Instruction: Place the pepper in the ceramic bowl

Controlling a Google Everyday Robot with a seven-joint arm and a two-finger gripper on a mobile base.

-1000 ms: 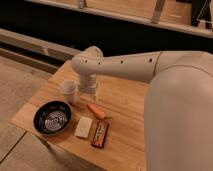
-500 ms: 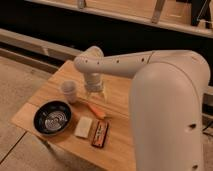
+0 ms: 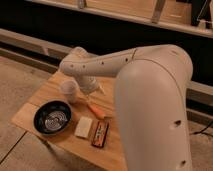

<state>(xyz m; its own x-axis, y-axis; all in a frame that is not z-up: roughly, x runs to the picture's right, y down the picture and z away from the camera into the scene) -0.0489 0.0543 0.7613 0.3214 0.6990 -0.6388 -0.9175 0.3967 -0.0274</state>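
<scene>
gripper [image 3: 94, 93]: hanging high over the pepper [image 3: 96, 111] (jaws: cannot tell)
pepper: lying on the table [image 3: 44, 98], right of the bowl [image 3: 52, 118]
bowl: sitting front-left

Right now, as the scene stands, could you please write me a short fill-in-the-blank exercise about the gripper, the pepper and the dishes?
1. The pepper lies on the wooden ___, apart from the ceramic bowl.
2. The gripper hangs high above the pepper, beside the small white ___.
3. The ceramic bowl shows a whitish swirl inside and holds ___ pepper.

Missing words: table; cup; no.
</scene>
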